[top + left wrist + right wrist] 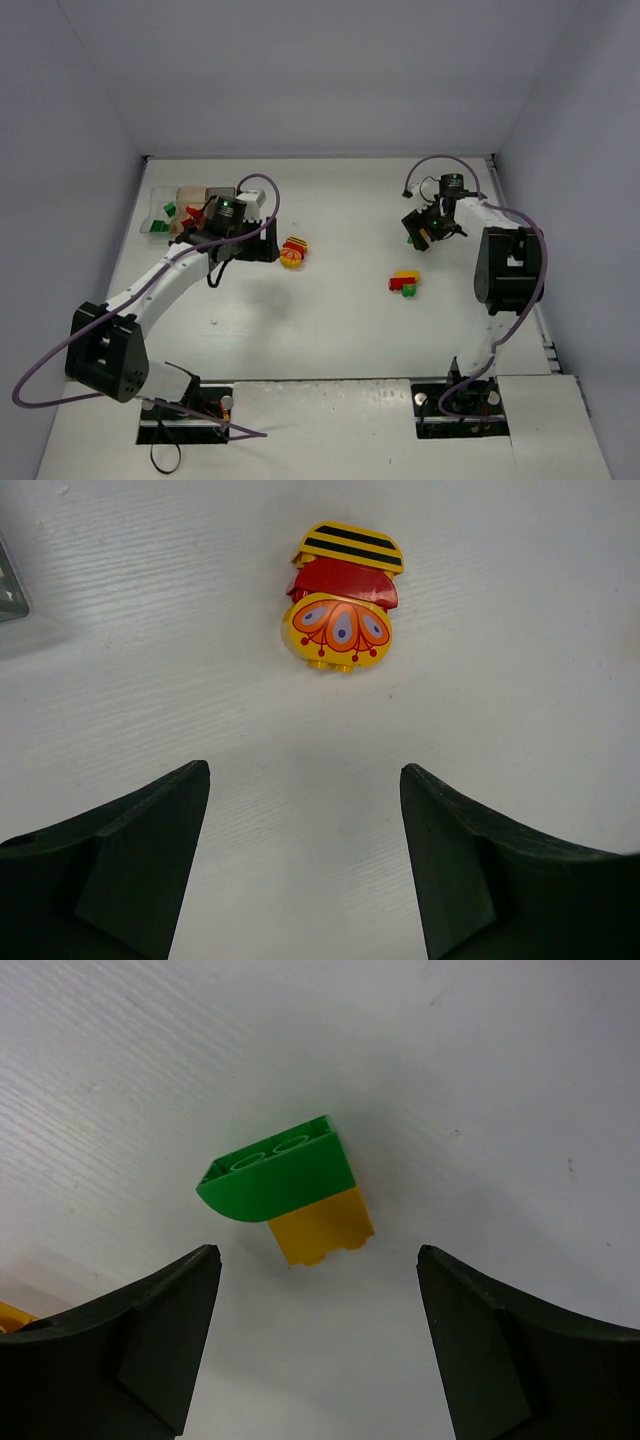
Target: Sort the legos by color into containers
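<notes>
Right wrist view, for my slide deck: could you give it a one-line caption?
Open right claw pointing down at a green-and-yellow lego clump lying on the white table.

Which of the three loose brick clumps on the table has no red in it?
The green-and-yellow clump in front of the right gripper. The striped clump by the left gripper and the clump in mid-table both contain a red brick.
</notes>
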You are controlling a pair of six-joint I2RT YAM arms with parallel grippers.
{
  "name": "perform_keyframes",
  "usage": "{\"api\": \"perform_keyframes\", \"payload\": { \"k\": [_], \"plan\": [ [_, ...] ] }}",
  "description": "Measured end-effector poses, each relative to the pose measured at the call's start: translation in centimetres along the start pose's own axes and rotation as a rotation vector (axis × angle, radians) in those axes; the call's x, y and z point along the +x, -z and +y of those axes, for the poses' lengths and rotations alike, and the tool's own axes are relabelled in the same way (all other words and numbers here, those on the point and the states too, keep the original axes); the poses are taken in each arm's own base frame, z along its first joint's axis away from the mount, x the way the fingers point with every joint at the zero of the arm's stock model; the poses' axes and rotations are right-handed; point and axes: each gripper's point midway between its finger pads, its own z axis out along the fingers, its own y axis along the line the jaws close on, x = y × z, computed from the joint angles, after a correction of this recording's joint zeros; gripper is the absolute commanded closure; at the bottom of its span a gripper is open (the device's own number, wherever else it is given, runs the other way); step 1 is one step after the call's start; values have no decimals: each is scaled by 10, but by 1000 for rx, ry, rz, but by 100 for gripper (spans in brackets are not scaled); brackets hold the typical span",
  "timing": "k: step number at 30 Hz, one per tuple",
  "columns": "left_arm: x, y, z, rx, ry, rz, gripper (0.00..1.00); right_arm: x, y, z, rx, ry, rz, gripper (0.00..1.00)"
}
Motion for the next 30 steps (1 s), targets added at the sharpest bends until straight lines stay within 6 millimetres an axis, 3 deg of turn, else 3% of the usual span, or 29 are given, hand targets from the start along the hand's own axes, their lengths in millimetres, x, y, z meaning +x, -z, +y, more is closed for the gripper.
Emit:
{"api": "perform_keyframes", "payload": {
  "k": [4, 14, 30],
  "plan": [
    [0, 0, 0, 0, 0, 0, 29, 10, -14, 6, -33, 31, 34, 23],
    [0, 0, 1, -5, -1, 0, 29, 5, -17, 3, -31, 50, 19, 24],
    [0, 0, 2, -9, 0, 0, 29, -20, -29, 19, -64, 130, -45, 53]
  ]
}}
